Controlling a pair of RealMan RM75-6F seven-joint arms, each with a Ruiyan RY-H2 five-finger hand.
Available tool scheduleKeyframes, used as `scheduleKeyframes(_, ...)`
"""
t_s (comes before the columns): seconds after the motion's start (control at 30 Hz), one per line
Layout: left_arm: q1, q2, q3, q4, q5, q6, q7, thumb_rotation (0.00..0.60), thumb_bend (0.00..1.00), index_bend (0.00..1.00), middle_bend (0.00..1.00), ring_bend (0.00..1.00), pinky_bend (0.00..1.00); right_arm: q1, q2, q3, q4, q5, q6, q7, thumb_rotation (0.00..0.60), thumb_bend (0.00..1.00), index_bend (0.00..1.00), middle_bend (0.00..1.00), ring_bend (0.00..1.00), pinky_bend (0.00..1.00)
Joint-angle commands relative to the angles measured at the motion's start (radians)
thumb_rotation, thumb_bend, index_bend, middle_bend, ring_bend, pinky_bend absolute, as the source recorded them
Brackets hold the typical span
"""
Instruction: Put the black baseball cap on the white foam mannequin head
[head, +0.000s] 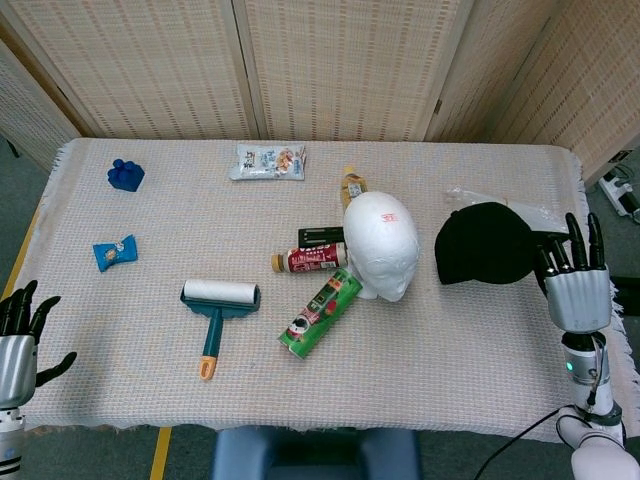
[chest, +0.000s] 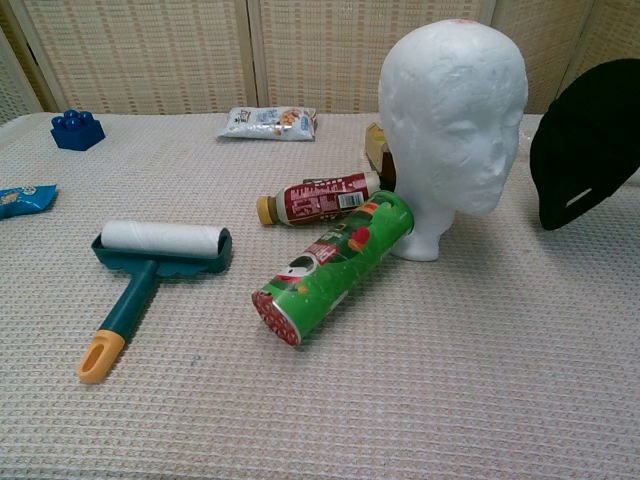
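The black baseball cap hangs lifted off the table to the right of the white foam mannequin head, tilted on edge. My right hand holds it by its right side near the table's right edge. In the chest view the cap is raised beside the mannequin head, which stands upright facing right; the hand itself is out of that view. My left hand is open at the front left corner, holding nothing.
Against the head's base lie a green can and a red bottle. A lint roller, a blue wrapper, a blue block and a snack bag lie to the left. A clear bag lies behind the cap.
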Motion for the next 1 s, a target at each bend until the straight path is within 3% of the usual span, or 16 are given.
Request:
scheduleKeyframes(0.03, 0.0, 0.002, 0.0, -0.003, 0.001, 0.0, -0.003, 0.6, 0.14, 0.22, 0.01, 0.01, 0.14, 0.011, 0.009, 0.012, -0.009, 0.01, 0.017, 0.001, 0.6, 0.32, 0.97, 0.47, 0.11, 0.0)
scheduleKeyframes(0.5, 0.0, 0.014, -0.006, -0.013, -0.012, -0.007, -0.019, 0.6, 0.14, 0.22, 0.01, 0.01, 0.15, 0.177, 0.077, 0.1, -0.121, 0.05, 0.111, -0.059, 0.6, 0.32, 0.99, 0.48, 0.11, 0.0)
scheduleKeyframes(0.67, -0.004, 0.017, -0.004, -0.016, -0.023, -0.027, -0.023, 0.6, 0.14, 0.22, 0.01, 0.01, 0.15, 0.266, 0.102, 0.118, -0.209, 0.036, 0.123, -0.155, 0.6, 0.32, 1.0, 0.48, 0.11, 0.0)
scheduleKeyframes(1.0, -0.015, 0.009, -0.016, 0.008, -0.067, -0.066, -0.016, 0.6, 0.14, 0.22, 0.01, 0.01, 0.15, 0.393, 0.166, 0.172, -0.338, 0.043, 0.038, -0.314, 0.6, 0.32, 1.0, 0.48, 0.12, 0.0)
